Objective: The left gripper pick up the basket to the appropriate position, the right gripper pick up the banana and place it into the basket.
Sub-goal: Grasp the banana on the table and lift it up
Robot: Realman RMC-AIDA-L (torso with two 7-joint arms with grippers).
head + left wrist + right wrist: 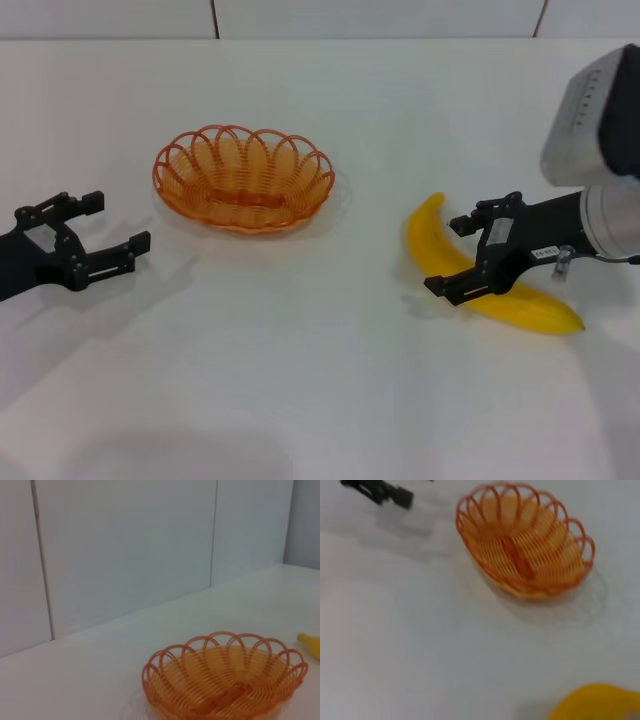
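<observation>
The orange wire basket [243, 178] stands upright and empty on the white table, behind the middle. It also shows in the left wrist view [225, 680] and the right wrist view [525, 545]. My left gripper [112, 226] is open, low over the table to the left of the basket and apart from it. The yellow banana [520, 300] lies on the table at the right. My right gripper [448, 255] is open, with one finger on each side of the banana near its far end. The banana also shows in the right wrist view [595, 702], and its tip in the left wrist view [310, 645].
A white tiled wall [380, 15] runs along the table's far edge. The bulky white right arm [600, 120] hangs over the right side. The left gripper shows far off in the right wrist view [380, 491].
</observation>
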